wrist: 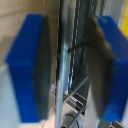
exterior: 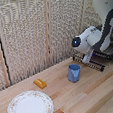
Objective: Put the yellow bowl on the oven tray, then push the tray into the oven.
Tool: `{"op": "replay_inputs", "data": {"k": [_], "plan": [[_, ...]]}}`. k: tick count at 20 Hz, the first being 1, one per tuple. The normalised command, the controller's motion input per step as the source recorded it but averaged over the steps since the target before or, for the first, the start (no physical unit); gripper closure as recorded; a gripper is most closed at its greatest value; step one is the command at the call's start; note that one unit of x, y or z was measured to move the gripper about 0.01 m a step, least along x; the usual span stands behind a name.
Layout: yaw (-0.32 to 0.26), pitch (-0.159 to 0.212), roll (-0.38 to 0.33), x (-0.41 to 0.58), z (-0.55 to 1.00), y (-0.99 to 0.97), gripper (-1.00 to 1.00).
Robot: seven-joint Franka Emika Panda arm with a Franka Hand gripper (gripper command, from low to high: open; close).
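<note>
A: Wrist view: the gripper has its two blue fingers either side of a thin metal edge, which I take to be the rim of the baking sheet. A gap shows on each side of the metal, so I log the jaws as straddling the rim, not clamped on it.

B: Yellow dish?

A: Only a yellow sliver at the frame corner, probably the dish, on the sheet side. In the exterior view the arm hides it.

B: Advice for the push?

A: Close gently, centred on the rim, then drive straight along the rack slots; any tilt could tip the dish or jam the bars.

B: Room?

A: The sheet juts from the oven at the exterior view's right, over the counter. The blue cup stands just beside its outer edge. Orange block and white plate lie well apart.
</note>
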Motion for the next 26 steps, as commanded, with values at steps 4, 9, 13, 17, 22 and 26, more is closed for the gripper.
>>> {"op": "replay_inputs", "data": {"k": [4,9,13,17,22,26], "plan": [[-0.036,0.0,0.108,0.003,0.37,-0.13,1.0],[-0.033,0.024,0.162,0.083,0.72,-0.33,1.0],[-0.001,0.064,0.117,0.162,0.73,-0.59,1.0],[-0.001,0.066,0.005,0.104,0.27,-0.96,1.0],[0.0,0.026,-0.1,0.0,0.08,-0.98,1.0],[0.0,0.002,-0.132,0.0,0.17,-0.95,1.0]]}}
